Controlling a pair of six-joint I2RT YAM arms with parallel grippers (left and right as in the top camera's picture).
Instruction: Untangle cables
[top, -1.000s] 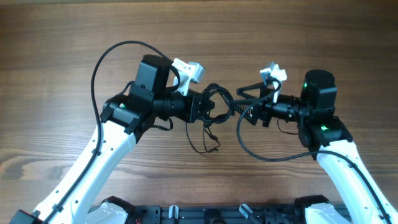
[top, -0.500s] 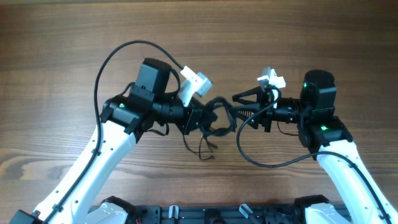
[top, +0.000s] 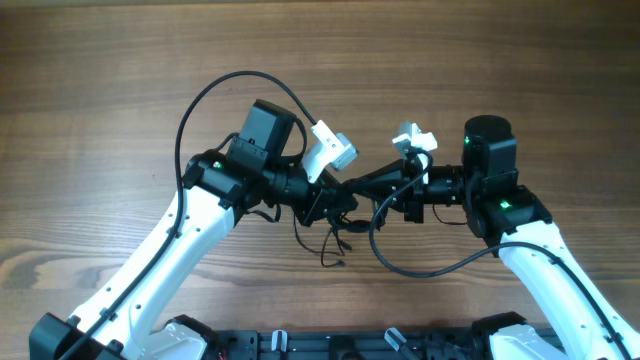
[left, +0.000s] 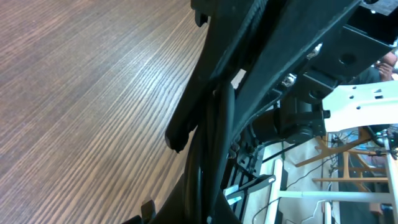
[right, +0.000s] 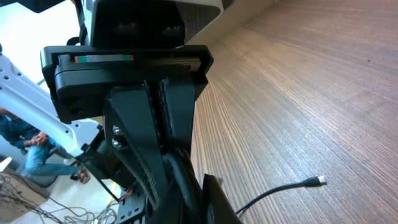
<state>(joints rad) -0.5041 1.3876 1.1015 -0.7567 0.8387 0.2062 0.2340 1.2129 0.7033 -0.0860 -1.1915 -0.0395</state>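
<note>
Black two-finger left gripper (top: 335, 200): jaws were pressed together, pinching a strand of the thin black flexible cables (top: 335, 228). In the left wrist view a cord was seen clamped between the fingers and running down out of them. The bunch was thus held up at one point, presumably as the anchor side.

Black two-finger right gripper (top: 352, 183): jaws were likewise closed, tip to tip with the left gripper at the same knot. A cord was seen curving into them in the right wrist view, so a second strand was judged to be pinched; actual pad contact was hidden. The close spacing was probably chosen so that two neighbouring strands could be drawn apart at the tangle itself.

The rest of the cables was seen hanging below both grippers in loose loops above the brown wood-grain table (top: 100, 80), near its front-centre. One small light-tipped plug end (right: 317, 180) was seen hanging above the wood, free of the grippers.

Thicker black arm wire (top: 430, 268) was looped just beside the hanging strands, a snag risk if the arms are pulled apart. Task judged early: the bunch was not yet separated.
</note>
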